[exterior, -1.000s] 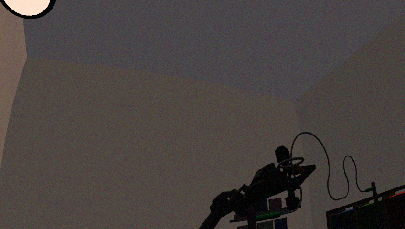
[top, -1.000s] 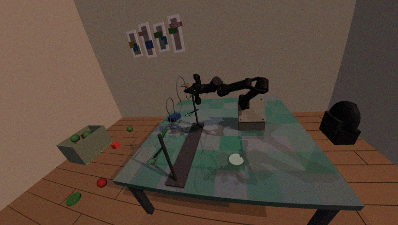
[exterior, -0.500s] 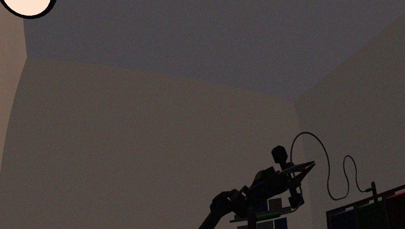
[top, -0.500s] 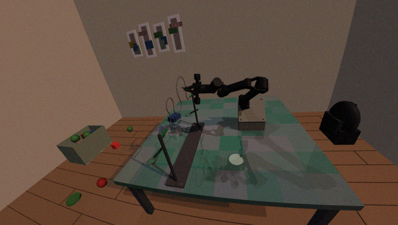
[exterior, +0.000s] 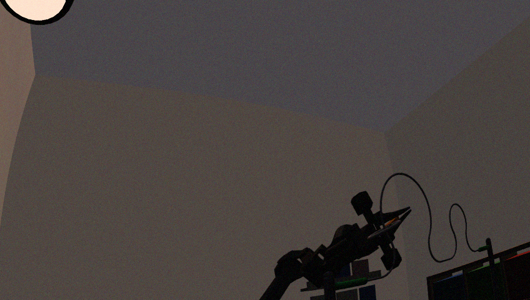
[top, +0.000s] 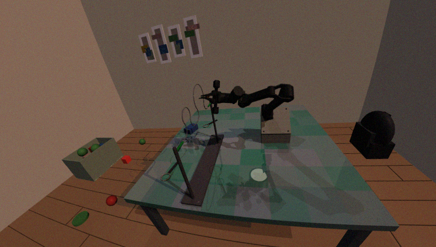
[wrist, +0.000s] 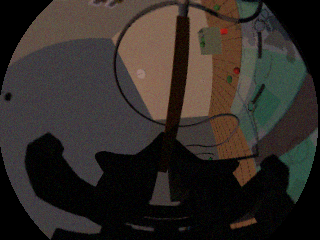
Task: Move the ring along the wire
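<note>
My gripper (top: 200,97) (exterior: 410,208) is shut on the orange handle (top: 207,97) (exterior: 392,222) (wrist: 180,65), which looks dark brown in the wrist view. The ring (exterior: 372,236) is tilted nearly edge-on in the exterior view, and the grey wire (exterior: 430,222) (wrist: 116,65) appears to pass through it. The ring is above the green part (exterior: 351,283) (top: 209,104) at the far post (top: 214,123) (exterior: 329,284). The other green part (top: 180,145) (exterior: 483,248) is by the near post (top: 183,174) (exterior: 488,256). The ring is out of the wrist view; its gap to the wire is unclear.
The wire's tall arch rises beside my fingers. The posts stand on a dark board (top: 204,171). A blue block (top: 191,128) and two dark-handled rings (top: 165,176) (top: 205,125) lie on the table. A toy box (top: 91,165) is on the floor.
</note>
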Controlling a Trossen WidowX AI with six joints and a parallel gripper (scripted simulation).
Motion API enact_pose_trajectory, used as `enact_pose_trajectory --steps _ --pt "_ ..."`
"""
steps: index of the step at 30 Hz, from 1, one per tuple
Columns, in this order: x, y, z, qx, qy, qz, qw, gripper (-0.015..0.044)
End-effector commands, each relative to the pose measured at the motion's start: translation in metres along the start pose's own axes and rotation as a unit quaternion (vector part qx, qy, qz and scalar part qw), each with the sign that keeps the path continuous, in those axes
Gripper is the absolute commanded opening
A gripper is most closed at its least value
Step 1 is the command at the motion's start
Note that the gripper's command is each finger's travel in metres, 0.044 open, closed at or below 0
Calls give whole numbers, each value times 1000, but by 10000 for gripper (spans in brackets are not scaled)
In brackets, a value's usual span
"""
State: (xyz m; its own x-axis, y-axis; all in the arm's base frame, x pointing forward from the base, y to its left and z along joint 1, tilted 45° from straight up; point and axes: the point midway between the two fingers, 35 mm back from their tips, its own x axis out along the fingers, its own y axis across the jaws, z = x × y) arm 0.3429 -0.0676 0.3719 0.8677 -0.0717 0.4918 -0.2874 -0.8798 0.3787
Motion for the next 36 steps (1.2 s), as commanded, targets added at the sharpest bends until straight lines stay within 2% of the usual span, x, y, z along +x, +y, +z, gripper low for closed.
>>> enact_pose_trajectory --steps 1,20,36 --pt "0 2 0 22 -2 13 1000 -150" --pt "0 -9 -3 49 -4 28 998 -150" --pt "-5 -52 -4 -50 10 -25 998 -150"
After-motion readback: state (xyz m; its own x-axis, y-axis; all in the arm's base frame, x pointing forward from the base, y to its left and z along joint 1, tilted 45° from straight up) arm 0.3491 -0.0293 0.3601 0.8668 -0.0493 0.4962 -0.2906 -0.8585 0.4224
